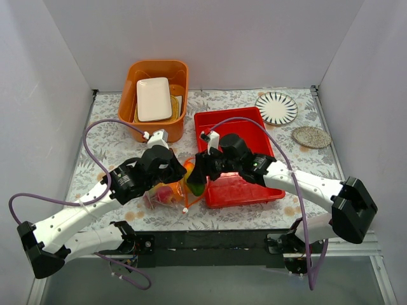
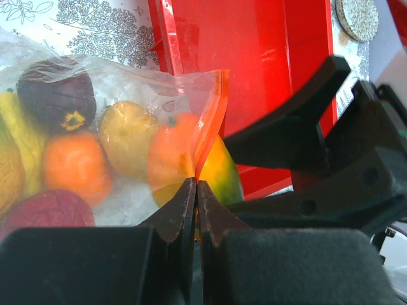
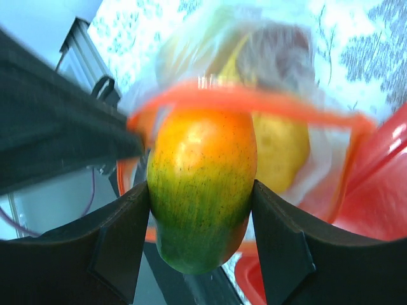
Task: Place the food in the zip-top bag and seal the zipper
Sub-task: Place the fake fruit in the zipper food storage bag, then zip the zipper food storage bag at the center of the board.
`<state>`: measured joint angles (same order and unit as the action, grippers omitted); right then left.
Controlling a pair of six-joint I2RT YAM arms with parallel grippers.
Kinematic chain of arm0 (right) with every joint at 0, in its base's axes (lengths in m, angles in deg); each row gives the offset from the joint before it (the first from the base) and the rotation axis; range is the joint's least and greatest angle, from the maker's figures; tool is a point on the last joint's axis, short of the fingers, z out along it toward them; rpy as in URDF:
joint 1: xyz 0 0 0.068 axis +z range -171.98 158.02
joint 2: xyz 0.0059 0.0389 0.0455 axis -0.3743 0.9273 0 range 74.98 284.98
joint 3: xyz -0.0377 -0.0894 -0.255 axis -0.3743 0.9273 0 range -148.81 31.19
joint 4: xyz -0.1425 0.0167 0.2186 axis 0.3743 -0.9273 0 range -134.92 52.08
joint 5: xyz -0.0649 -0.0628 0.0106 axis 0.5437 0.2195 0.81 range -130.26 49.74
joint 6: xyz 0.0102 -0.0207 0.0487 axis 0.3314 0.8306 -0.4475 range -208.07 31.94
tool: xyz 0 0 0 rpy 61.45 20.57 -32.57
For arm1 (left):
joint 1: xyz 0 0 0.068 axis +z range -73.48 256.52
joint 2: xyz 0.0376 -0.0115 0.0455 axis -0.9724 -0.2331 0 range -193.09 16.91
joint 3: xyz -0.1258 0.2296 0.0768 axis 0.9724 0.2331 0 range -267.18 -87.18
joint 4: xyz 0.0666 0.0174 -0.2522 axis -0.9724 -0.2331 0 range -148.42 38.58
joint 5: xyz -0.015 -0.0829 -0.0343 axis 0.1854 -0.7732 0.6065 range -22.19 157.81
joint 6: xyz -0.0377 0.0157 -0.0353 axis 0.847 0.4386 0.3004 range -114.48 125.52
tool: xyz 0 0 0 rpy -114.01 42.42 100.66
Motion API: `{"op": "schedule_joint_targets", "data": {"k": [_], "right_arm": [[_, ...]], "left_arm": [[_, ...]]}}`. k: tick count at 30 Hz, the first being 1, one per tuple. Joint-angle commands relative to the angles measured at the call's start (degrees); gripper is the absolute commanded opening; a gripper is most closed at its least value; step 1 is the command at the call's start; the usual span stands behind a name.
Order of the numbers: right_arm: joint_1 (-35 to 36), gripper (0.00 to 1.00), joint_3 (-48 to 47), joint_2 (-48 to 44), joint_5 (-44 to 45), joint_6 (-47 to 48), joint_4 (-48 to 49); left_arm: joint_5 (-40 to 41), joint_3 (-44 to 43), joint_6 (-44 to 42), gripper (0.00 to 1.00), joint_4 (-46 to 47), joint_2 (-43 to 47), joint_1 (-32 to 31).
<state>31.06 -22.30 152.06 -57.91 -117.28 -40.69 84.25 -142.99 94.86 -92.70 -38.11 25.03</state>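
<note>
The right hand clasps a green-to-orange toy mango between its two black fingers, the fruit's top at the bag's mouth. The floral-patterned tabletop carries a red rectangular plastic tray. Just left of the tray sits the clear crinkly zip-top bag, holding an orange, yellow pieces and a dark purple ball. The left hand is pinched closed on the bag's thin orange-red zipper strip.
</note>
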Motion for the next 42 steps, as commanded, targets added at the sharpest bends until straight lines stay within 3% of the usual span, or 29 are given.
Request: {"op": "schedule_joint_targets", "data": {"k": [1,13,14,17,18,21,23,29,35,37,42], "right_arm": [[0.31,0.35,-6.09,4.04,0.95,-0.75,3.46],[1.98,0.42,-9.35,13.53,-4.32,-10.6,10.84],[2.07,0.45,-9.43,13.8,-5.11,-11.21,11.63],[2.6,0.65,-9.96,14.42,-5.38,-11.31,12.52],[2.6,0.76,-9.96,14.24,-5.46,-10.44,12.43],[2.51,0.91,-12.32,12.49,-1.62,-4.75,5.34],[2.42,0.95,-13.21,10.82,1.81,-2.18,-1.61],[2.33,0.97,-8.92,1.25,13.4,-0.49,-10.32],[2.25,0.94,2.85,-10.71,24.4,-9.17,-10.95],[2.07,0.92,5.93,-12.21,24.86,-11.3,-9.98],[1.98,0.77,8.06,-9.15,20.99,-11.48,-6.65]], "left_arm": [[0.25,0.62,0.13,0.0,-0.29,1.94,0.16],[2.01,1.58,1.54,0.0,-0.65,4.13,0.16],[2.62,1.41,1.63,0.0,-0.82,4.48,0.07],[4.03,0.97,1.8,0.0,-1.7,5.27,0.16],[4.29,0.79,1.8,0.0,-1.96,5.63,0.07],[4.91,0.7,1.89,0.0,-2.84,6.24,0.16],[5.08,0.88,2.15,0.0,-3.28,6.51,0.07],[4.82,2.02,2.59,0.0,-3.2,7.48,0.16],[4.38,1.94,1.9,0.0,-2.76,6.95,0.16],[4.21,1.59,1.63,0.0,-2.49,6.6,0.16],[2.71,1.32,1.1,0.0,-1.97,5.37,0.16]]}}
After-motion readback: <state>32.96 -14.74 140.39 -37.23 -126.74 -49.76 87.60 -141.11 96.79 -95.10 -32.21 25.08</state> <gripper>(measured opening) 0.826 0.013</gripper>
